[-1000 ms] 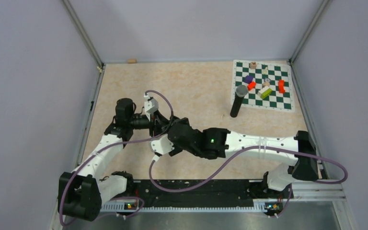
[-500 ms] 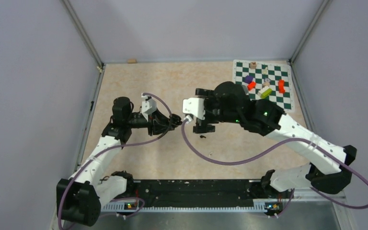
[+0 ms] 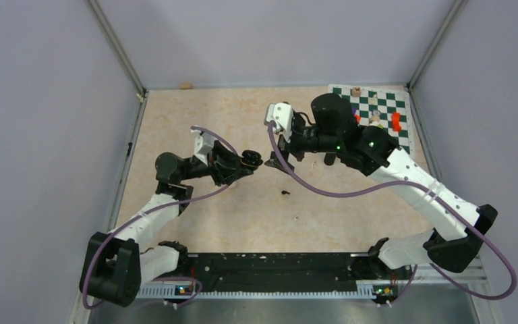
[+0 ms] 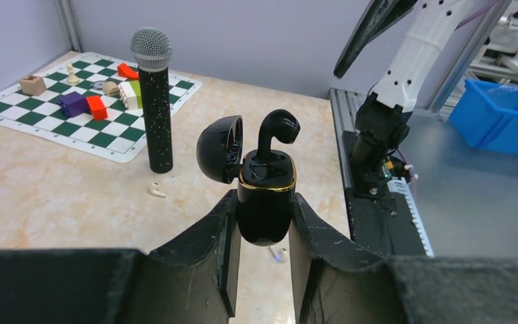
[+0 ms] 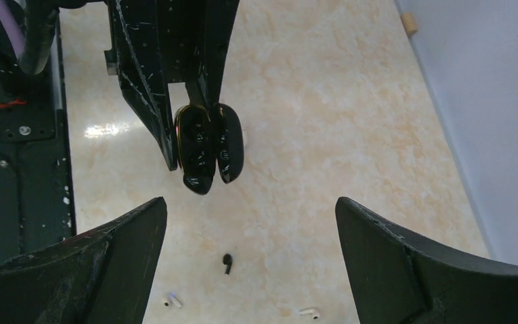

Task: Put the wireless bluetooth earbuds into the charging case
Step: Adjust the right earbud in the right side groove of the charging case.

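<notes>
Beige table (image 3: 195, 121) | left gripper (image 4: 264, 209) pinches charging case (image 4: 265, 196), lid open, seated black earbud (image 4: 276, 131) | right gripper (image 5: 248, 206) spread | loose black earbud (image 5: 227, 262) 6 o'clock of case, right wrist view

The left arm (image 3: 141, 219) and right arm (image 3: 415, 192) wear white shells between black joints, each trailed by a purple cable (image 3: 330, 195). A green light (image 3: 338, 148) glows on the right arm. The left tool (image 4: 263, 199) has black, scratched fingers (image 4: 209, 250).
</notes>
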